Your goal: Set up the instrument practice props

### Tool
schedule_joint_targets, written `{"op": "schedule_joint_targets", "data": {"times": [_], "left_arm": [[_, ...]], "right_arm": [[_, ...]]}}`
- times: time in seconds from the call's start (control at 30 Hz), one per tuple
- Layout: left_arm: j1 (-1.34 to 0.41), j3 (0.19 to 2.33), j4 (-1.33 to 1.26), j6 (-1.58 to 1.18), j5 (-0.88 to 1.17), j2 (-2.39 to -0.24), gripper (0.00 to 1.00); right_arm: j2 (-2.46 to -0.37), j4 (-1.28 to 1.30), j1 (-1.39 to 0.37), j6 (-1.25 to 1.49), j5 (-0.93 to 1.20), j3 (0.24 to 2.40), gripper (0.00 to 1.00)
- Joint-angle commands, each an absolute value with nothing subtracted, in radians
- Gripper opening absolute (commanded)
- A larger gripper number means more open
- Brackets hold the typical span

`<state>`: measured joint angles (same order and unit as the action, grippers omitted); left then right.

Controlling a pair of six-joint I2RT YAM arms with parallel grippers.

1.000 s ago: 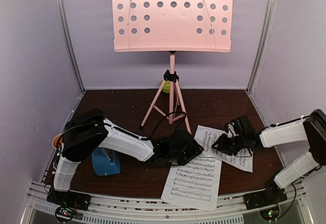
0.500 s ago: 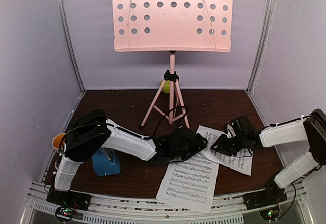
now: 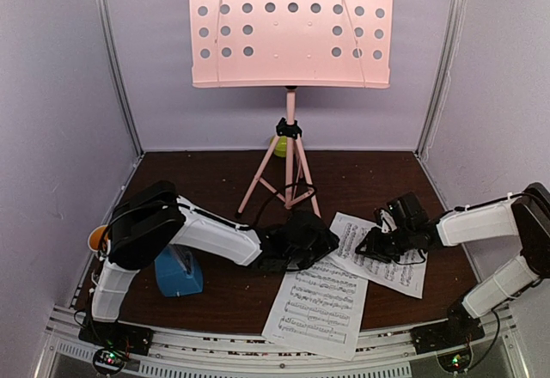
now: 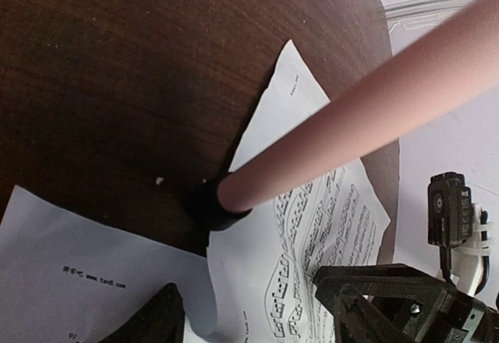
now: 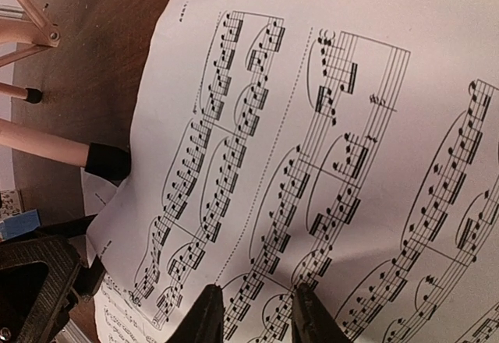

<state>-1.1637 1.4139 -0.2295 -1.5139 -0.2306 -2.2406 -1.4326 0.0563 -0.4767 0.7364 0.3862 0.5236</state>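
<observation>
Pages of music lie flat on the brown desk [image 3: 206, 189]. One sheet-music page [image 3: 320, 309] is near the front edge. The other sheet-music page [image 3: 404, 277] is further back and to the right, and their edges meet. The pink music stand [image 3: 290, 26] is upright at the back of the desk on its three thin legs. The black foot [image 4: 210, 203] of one leg sits just beside the edge of the far page. The little blue metronome [image 3: 179, 273] stands at the front left, close to the left arm's base.

The left pincer [image 4: 257, 316] is low over the spot where the two pages meet. Its fingers are wide apart and hold nothing. The right pincer [image 5: 257, 312] points down at the far page. Its fingers have a small gap between them with nothing in it. I cannot tell if the tips touch the paper.

A mug [image 3: 97, 238] with an orange inside peeks out at the far left. A small green bowl [image 3: 279, 146] sits behind the stand.
</observation>
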Motion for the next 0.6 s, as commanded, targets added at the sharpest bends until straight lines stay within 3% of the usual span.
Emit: {"op": "schedule_joint_targets", "data": {"times": [0.0, 0.2, 0.57], "left_arm": [[-1.143, 1.368, -0.230, -1.479, -0.200, -2.223, 0.68], [-1.141, 1.368, -0.373, -1.366, -0.085, -2.230, 0.61], [-1.105, 1.254, -0.327, -1.320, -0.078, -2.152, 0.66]], "right_arm": [[-1.484, 0.234, -0.490, 0.721, 0.374, 0.498, 0.32], [-1.504, 0.245, -0.488, 0.709, 0.376, 0.518, 0.32], [-1.487, 0.282, -0.485, 0.696, 0.337, 0.530, 0.32]]}}
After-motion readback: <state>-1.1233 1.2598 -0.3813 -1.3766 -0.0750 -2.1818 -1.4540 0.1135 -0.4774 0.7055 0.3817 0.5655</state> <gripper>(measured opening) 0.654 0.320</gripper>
